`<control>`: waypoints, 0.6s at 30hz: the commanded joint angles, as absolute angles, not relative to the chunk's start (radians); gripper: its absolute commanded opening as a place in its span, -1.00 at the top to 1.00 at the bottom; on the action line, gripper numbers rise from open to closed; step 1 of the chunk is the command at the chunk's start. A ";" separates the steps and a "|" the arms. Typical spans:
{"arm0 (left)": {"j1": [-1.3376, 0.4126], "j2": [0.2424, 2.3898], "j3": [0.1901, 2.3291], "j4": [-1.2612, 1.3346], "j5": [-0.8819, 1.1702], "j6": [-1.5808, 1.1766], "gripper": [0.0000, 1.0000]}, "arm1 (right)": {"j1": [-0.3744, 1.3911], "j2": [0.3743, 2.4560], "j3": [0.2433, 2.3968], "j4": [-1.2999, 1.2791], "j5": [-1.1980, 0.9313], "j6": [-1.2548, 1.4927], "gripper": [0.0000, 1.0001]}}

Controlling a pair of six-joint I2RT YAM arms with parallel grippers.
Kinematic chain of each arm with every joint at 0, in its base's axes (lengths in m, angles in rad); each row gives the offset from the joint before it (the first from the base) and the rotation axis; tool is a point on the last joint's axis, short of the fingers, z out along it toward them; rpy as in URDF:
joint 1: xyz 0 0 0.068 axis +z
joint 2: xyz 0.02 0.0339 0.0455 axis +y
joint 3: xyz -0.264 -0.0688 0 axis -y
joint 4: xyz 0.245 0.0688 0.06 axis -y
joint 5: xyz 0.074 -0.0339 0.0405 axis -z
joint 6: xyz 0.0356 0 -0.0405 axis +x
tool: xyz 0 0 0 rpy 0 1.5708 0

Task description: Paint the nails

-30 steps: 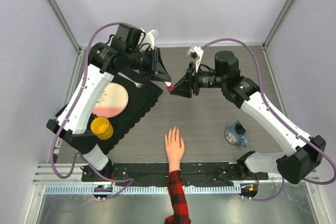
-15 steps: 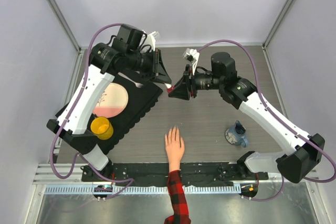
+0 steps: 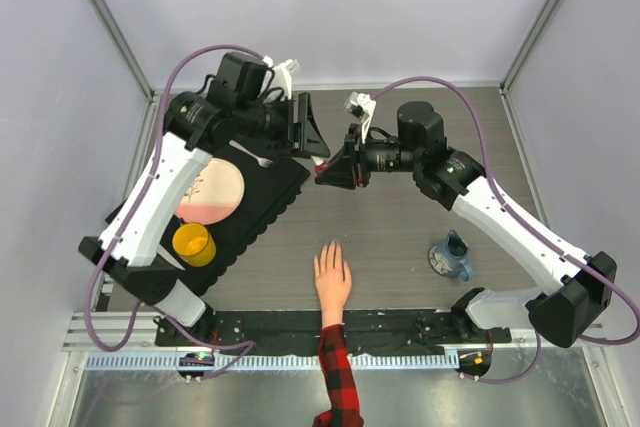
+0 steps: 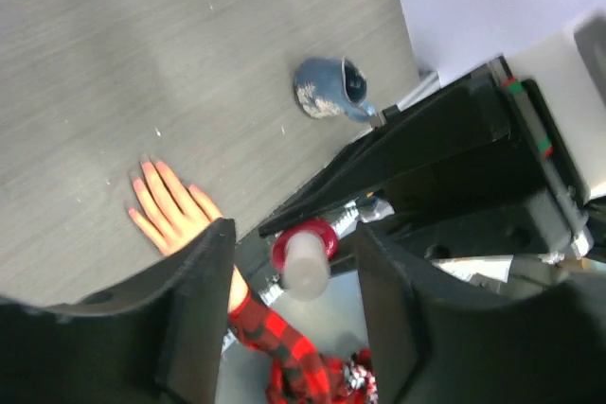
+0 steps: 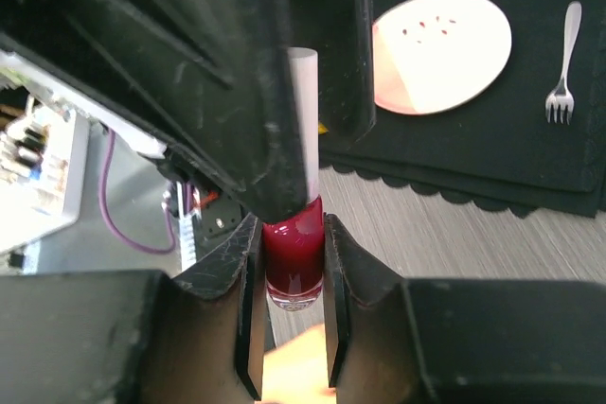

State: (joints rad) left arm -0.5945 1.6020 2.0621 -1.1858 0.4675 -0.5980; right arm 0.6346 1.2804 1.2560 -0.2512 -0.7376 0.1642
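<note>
Spreading since a second ago, the left pincer (image 3: 321, 150) stands open, tip to tip with the right pincer (image 3: 327, 175) over the tabletop's (image 3: 400, 227) middle; the nails (image 3: 328, 248) lie towards the near edge, on a hand (image 3: 333, 279) whose long axis points at both, neither clearly nearer. From the left wrist, the pale cap (image 4: 305, 270) sits loose between its black fingers (image 4: 189, 319). From the right wrist, that pincer clamps the polish bottle (image 5: 293, 257).

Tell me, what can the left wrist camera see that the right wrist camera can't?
Only the left wrist view shows the blue mug and the plaid sleeve, and it shows the hand clearly. Only the right wrist view shows the plate and the fork on the black placemat. Both show the red polish bottle with its white cap.
</note>
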 commanded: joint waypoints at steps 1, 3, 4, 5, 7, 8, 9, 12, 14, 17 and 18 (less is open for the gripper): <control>-0.597 1.350 1.828 -0.870 0.391 -0.564 -0.20 | 0.640 1.221 1.243 -0.080 -0.751 0.285 0.99; -0.597 1.214 1.699 -0.636 0.376 -0.618 -0.34 | 0.641 1.201 1.230 -0.017 -0.775 0.365 0.98; -0.597 1.175 1.569 -0.547 0.389 -0.647 -0.37 | 0.641 1.194 1.229 -0.005 -0.784 0.395 0.99; -0.597 1.139 1.510 -0.367 0.432 -0.702 -0.38 | 0.641 1.187 1.223 0.036 -0.802 0.422 0.99; -0.597 1.075 1.383 -0.222 0.457 -0.758 -0.37 | 0.640 1.169 1.215 0.104 -0.822 0.500 0.98; -0.597 1.068 1.361 -0.142 0.463 -0.773 -0.32 | 0.641 1.166 1.215 0.124 -0.842 0.521 0.98; -0.597 1.063 1.348 -0.124 0.478 -0.785 -0.30 | 0.640 1.161 1.212 0.173 -0.853 0.573 0.98; -0.597 1.087 1.354 -0.083 0.560 -0.784 -0.26 | 0.641 1.169 1.219 0.216 -0.896 0.620 0.98; -0.597 1.109 1.371 -0.049 0.584 -0.785 -0.24 | 0.641 1.169 1.223 0.222 -0.903 0.634 0.99; -0.597 1.127 1.382 -0.023 0.589 -0.785 -0.25 | 0.641 1.178 1.242 0.221 -0.933 0.640 0.99; -0.597 1.132 1.385 -0.014 0.598 -0.788 -0.24 | 0.641 1.180 1.250 0.221 -0.939 0.643 0.99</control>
